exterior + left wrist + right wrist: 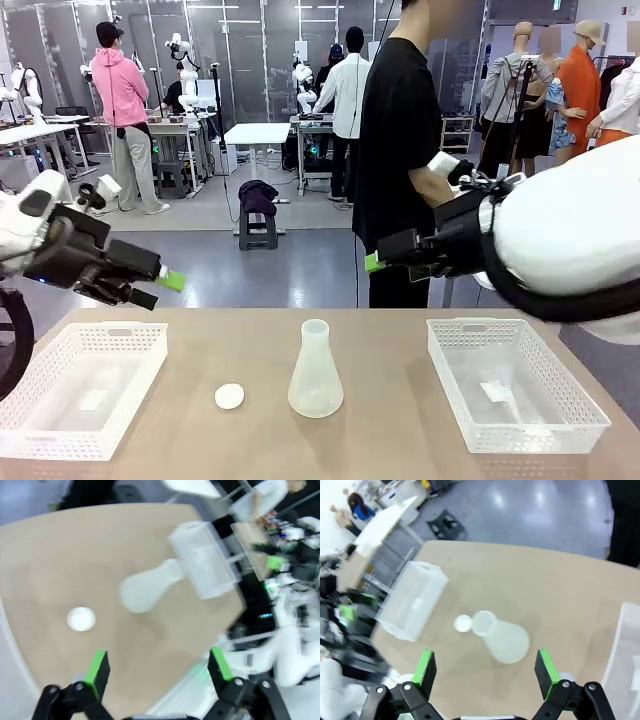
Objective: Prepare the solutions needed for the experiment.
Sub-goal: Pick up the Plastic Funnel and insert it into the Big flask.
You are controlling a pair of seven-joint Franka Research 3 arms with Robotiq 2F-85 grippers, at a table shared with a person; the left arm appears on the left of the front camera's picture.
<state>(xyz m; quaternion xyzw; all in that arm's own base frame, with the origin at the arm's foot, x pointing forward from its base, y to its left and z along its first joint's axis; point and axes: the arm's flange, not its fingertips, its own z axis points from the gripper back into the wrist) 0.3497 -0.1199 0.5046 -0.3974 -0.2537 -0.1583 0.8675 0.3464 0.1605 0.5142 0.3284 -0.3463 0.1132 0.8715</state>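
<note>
A frosted white conical flask (315,380) stands upright and uncapped at the table's middle, also seen from above in both wrist views (147,587) (502,637). A small round white cap (229,396) (81,618) (462,623) lies on the table just left of it. The solutions are out of view. My left gripper (160,290) (158,657) hovers open above the table's far left, with nothing between its fingers. My right gripper (378,258) (485,657) hangs open and empty in the air above the table, right of the flask.
A white mesh basket (110,330) (412,600) sits at the table's left and another at its right. A person in a black shirt (400,150) stands at the far side. Bare tabletop surrounds the flask.
</note>
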